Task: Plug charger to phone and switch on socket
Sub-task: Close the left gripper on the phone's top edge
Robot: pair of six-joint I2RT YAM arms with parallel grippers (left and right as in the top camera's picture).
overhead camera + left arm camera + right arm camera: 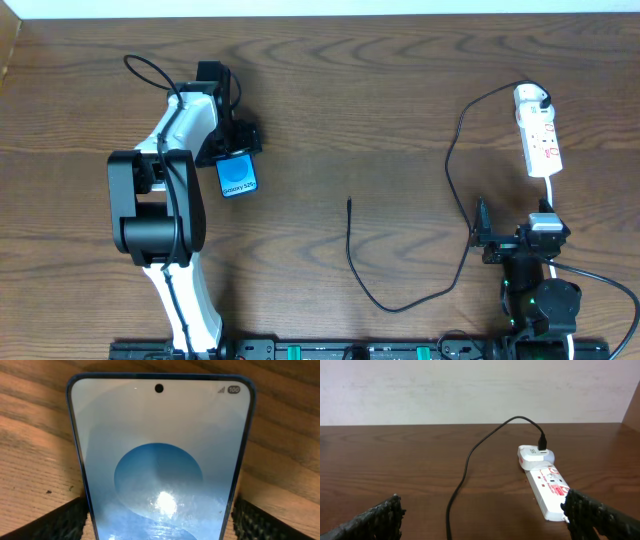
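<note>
As the phone (159, 460) faces up, its corner reads "100".

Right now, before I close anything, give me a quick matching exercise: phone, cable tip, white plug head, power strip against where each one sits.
Things: 1 phone; 2 cable tip; 3 plug head; 4 power strip.
Places: A lying loose mid-table; B between the left fingers; C right side, ahead of the open right fingers; D seated in the strip's far end.
Pairs: 1-B, 2-A, 3-D, 4-C.
</note>
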